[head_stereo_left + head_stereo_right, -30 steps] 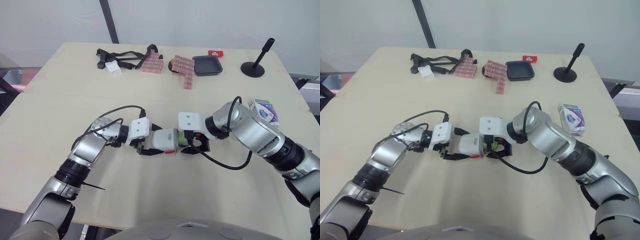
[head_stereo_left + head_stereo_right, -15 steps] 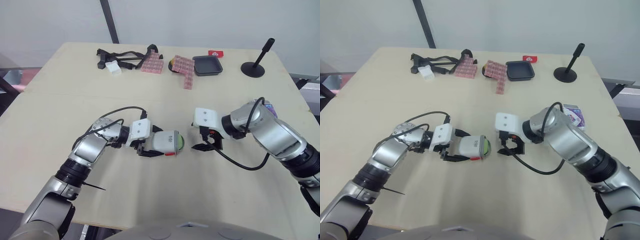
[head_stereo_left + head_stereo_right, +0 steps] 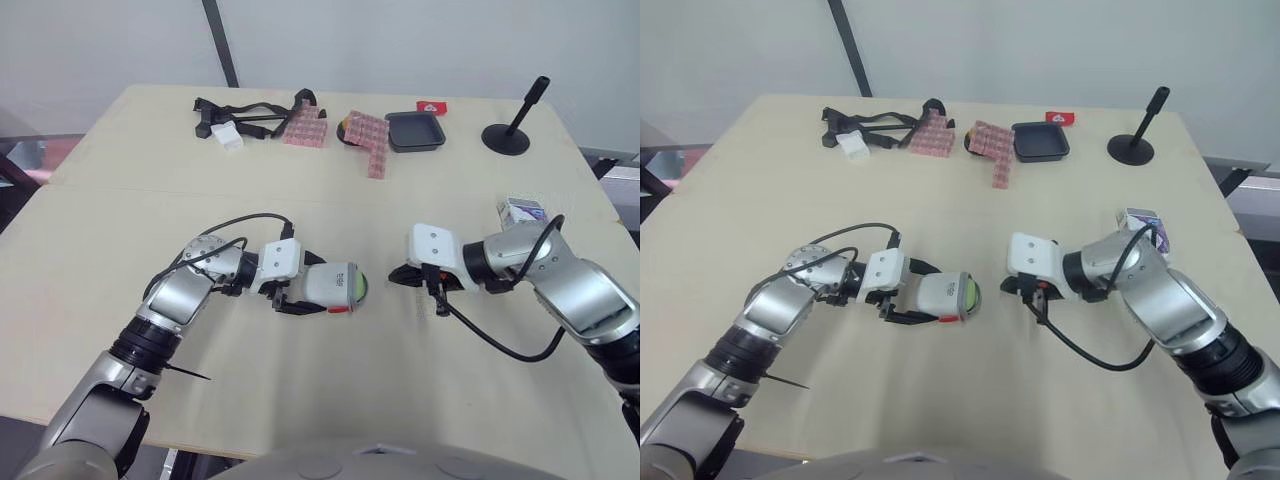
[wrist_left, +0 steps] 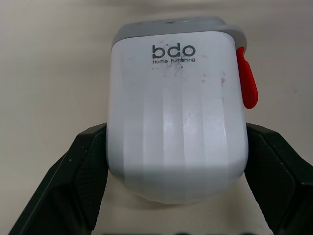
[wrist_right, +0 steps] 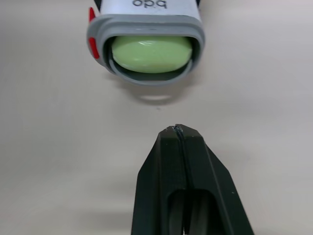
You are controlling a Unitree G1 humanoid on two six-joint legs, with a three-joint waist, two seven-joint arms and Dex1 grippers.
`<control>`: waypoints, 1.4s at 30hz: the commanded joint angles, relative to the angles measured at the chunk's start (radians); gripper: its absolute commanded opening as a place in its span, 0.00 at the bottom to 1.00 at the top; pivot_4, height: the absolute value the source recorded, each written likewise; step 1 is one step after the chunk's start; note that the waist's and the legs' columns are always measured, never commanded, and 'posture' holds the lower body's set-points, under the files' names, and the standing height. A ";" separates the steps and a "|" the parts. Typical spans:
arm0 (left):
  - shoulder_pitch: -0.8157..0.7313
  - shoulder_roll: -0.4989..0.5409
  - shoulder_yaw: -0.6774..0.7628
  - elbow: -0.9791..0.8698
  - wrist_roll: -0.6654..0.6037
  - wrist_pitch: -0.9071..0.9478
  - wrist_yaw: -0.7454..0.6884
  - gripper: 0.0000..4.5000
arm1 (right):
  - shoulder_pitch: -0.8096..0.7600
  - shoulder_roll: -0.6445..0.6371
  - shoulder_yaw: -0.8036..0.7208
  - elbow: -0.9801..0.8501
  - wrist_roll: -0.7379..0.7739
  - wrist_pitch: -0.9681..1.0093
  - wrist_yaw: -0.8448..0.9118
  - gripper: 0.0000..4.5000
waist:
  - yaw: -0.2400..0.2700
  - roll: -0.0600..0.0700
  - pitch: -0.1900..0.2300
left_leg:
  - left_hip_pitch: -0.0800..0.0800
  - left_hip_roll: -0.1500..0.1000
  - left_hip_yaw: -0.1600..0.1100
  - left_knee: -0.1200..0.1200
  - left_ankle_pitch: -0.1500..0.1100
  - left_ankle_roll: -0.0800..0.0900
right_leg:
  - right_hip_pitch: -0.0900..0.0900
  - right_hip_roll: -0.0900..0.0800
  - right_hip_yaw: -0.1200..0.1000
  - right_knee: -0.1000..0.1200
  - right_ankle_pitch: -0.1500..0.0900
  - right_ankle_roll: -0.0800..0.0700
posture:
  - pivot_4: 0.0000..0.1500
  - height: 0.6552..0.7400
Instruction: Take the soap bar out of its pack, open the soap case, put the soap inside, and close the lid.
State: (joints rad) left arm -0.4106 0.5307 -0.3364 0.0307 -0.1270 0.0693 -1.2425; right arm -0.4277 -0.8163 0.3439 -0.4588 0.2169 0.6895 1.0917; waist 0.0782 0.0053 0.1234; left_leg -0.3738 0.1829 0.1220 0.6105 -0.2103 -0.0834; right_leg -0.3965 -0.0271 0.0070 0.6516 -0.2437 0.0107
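A white soap case [image 3: 333,284] with a grey rim and a red latch [image 4: 247,83] is held on its side just above the table, its mouth facing right. My left gripper [image 3: 305,285] is shut on it, one black finger [image 4: 73,181] on each side. The green soap bar [image 5: 151,54] sits inside the case mouth. My right gripper [image 3: 398,274] hovers a short way to the right of the mouth, shut with nothing held and apart from the case. The white and purple soap pack [image 3: 522,211] lies near the table's right edge, behind my right arm.
Along the far edge are a black strap [image 3: 240,112], a small white box [image 3: 226,137], pink packs [image 3: 305,125], a black tray [image 3: 415,130], a small red item [image 3: 432,105] and a black stand [image 3: 510,130]. A black cable loops from my right wrist over the table.
My right gripper has drawn back to the right from the case mouth and shut, leaving the green soap inside. The left arm and the case have stayed still.
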 commanded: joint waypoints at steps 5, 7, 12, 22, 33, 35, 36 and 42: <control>-0.012 0.002 0.019 -0.021 -0.022 -0.006 -0.001 0.77 | 0.018 0.044 -0.022 -0.031 0.030 -0.026 -0.025 0.01 | 0.000 0.000 0.000 | 0.000 0.000 0.000 0.000 0.000 0.000 | 0.000 0.000 0.000 0.000 0.000 0.000 | 1.00 1.00; -0.013 0.001 0.019 -0.021 -0.023 -0.006 -0.001 0.77 | 0.015 0.054 -0.020 -0.030 0.032 -0.026 -0.028 0.01 | 0.000 0.000 0.000 | 0.000 0.000 0.000 0.000 0.000 0.000 | 0.000 0.000 0.000 0.000 0.000 0.000 | 1.00 1.00; -0.017 -0.004 0.021 -0.026 -0.026 0.000 0.004 0.77 | 0.009 0.073 -0.006 -0.019 0.022 -0.034 -0.030 0.01 | 0.000 0.000 0.000 | 0.000 0.000 0.000 0.000 0.000 0.000 | 0.000 0.000 0.000 0.000 0.000 0.000 | 1.00 1.00; -0.022 -0.020 0.019 -0.039 -0.029 0.015 0.014 0.77 | -0.005 0.100 0.013 0.002 0.013 -0.039 -0.030 0.01 | -0.001 0.000 0.000 | 0.000 0.000 0.000 0.000 0.000 0.000 | 0.000 0.000 0.000 0.000 0.000 0.000 | 1.00 1.00; -0.024 -0.029 0.018 -0.051 -0.031 0.027 0.017 0.77 | -0.016 0.114 0.023 0.014 0.009 -0.039 -0.034 0.01 | -0.001 0.000 0.000 | 0.000 0.000 0.000 0.000 0.000 0.000 | 0.000 0.000 0.000 0.000 0.000 0.000 | 1.00 1.00; -0.023 -0.028 0.019 -0.053 -0.033 0.031 0.016 0.77 | -0.018 0.114 0.022 0.015 0.011 -0.040 -0.032 0.01 | -0.001 0.000 0.000 | 0.000 0.000 0.000 0.000 0.000 0.000 | 0.000 0.000 0.000 0.000 0.000 0.000 | 1.00 1.00; -0.023 -0.031 0.021 -0.055 -0.039 0.042 0.019 0.77 | -0.022 0.115 0.016 0.017 0.014 -0.038 -0.034 0.01 | -0.001 0.000 0.000 | 0.000 0.000 0.000 0.000 0.000 0.000 | 0.000 0.000 0.000 0.000 0.000 0.000 | 1.00 1.00; -0.015 -0.016 0.030 -0.058 -0.041 0.045 0.018 0.77 | 0.020 0.032 -0.092 -0.001 0.083 0.011 0.005 0.01 | 0.002 0.000 0.000 | 0.000 0.000 0.000 0.000 0.000 0.000 | 0.000 0.000 0.000 0.000 0.000 0.000 | 1.00 1.00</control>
State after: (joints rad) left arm -0.4183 0.5046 -0.3336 0.0127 -0.1470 0.1229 -1.2234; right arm -0.4222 -0.7485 0.3189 -0.4314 0.2662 0.6928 1.0780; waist 0.0800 0.0053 0.1234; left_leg -0.3740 0.1828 0.1220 0.6105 -0.2103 -0.0834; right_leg -0.3964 -0.0274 0.0070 0.6516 -0.2437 0.0107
